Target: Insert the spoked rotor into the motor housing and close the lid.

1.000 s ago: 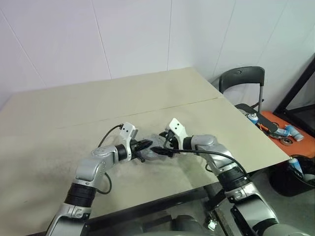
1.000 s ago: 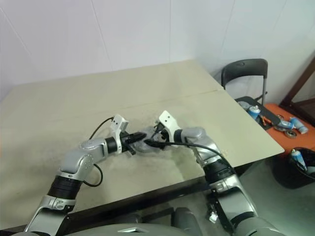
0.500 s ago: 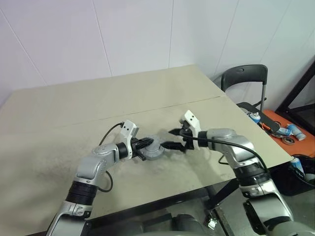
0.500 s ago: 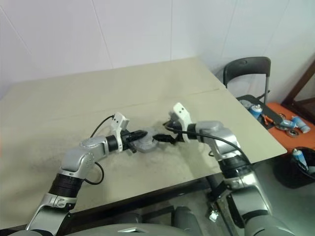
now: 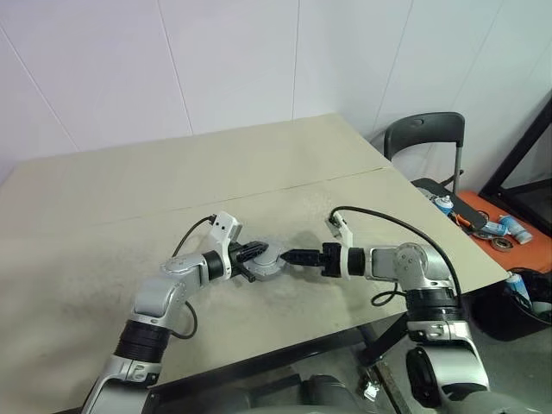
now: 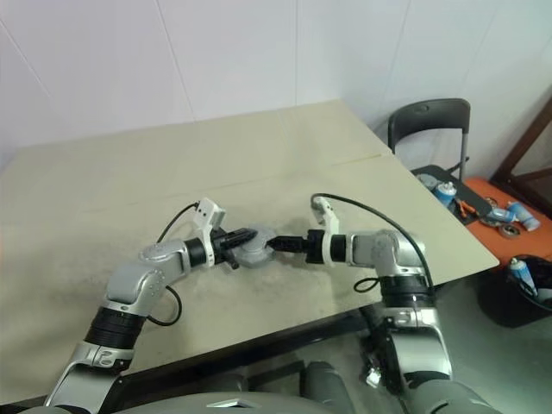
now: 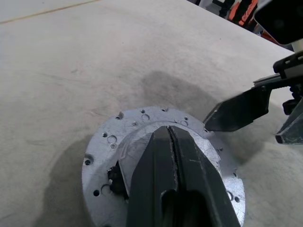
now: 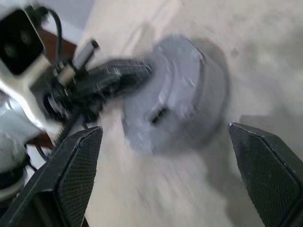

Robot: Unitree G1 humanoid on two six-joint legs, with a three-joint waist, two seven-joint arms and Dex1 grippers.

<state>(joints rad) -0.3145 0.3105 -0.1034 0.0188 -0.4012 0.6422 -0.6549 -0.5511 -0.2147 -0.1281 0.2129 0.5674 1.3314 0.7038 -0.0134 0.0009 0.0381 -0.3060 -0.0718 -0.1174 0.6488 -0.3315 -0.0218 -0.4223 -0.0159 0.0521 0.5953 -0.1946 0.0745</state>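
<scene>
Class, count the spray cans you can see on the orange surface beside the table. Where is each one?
2, perhaps more hidden. One spray can lies at the orange surface's near end below the black chair; another spray can lies farther right among tools.

Both arms reached forward and inward, meeting near the centre of the head views. The left arm, a silver-grey segmented limb with a black forearm band, rose from the lower left of the frame and bent at the elbow toward the middle. Its left gripper (image 5: 253, 255), two black fingers below a small white wrist camera block, had the fingers pressed together with no gap, pointing right and slightly down. The right arm came in from the lower right, its forearm lying nearly level and pointing left. Its right gripper (image 5: 293, 257) had the two black fingers (image 8: 78, 165) spread wide apart.
</scene>
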